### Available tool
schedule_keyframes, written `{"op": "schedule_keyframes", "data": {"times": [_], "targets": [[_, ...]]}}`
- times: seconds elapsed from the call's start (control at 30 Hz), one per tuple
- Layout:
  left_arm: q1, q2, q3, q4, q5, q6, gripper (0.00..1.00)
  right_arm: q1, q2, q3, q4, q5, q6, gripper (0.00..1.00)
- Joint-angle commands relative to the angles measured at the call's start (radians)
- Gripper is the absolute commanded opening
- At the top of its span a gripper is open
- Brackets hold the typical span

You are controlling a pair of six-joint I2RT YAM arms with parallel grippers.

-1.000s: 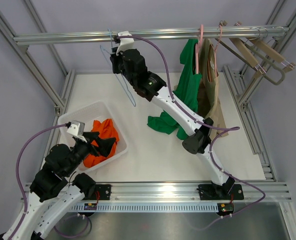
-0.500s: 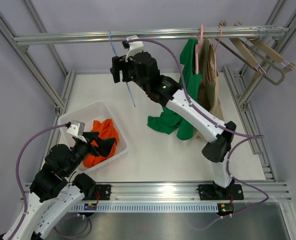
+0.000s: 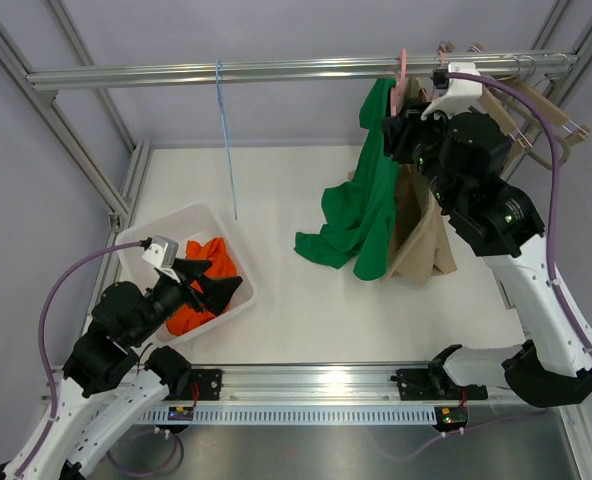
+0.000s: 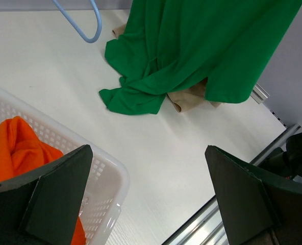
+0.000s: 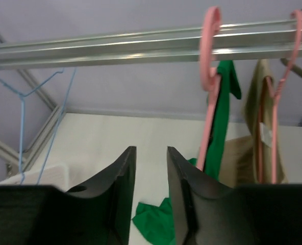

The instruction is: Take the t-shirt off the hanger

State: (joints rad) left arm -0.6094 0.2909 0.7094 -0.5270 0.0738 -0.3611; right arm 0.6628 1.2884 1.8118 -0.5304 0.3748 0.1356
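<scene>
A green t-shirt (image 3: 368,195) hangs on a pink hanger (image 3: 403,68) from the top rail (image 3: 126,75); its lower end lies bunched on the table. It also shows in the left wrist view (image 4: 192,46) and in the right wrist view (image 5: 224,112), where the pink hanger (image 5: 210,81) is just right of my fingers. My right gripper (image 3: 396,128) is up by the hanger's neck, its jaws a narrow gap apart with nothing between them (image 5: 150,150). My left gripper (image 3: 211,285) is wide open and empty over the basket's right rim (image 4: 147,150).
A white basket (image 3: 141,250) holds an orange garment (image 3: 204,268). A bare blue wire hanger (image 3: 226,140) hangs from the rail at left. A tan shirt (image 3: 421,225) on a second pink hanger (image 5: 281,92) hangs beside the green one. Wooden hangers (image 3: 516,110) hang at far right.
My right arm has let go of the blue hanger at the left and swung right to the pink hanger. The blue hanger now hangs straight. The left arm barely moved.
</scene>
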Motion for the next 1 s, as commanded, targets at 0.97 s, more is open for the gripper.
{"op": "schedule_keyframes", "data": {"times": [0.97], "targets": [[0.003,0.027,-0.013,0.079,0.083,0.014,0.99,-0.261,0.413,0.414,-0.384,-0.022,-0.091,0.33]]}}
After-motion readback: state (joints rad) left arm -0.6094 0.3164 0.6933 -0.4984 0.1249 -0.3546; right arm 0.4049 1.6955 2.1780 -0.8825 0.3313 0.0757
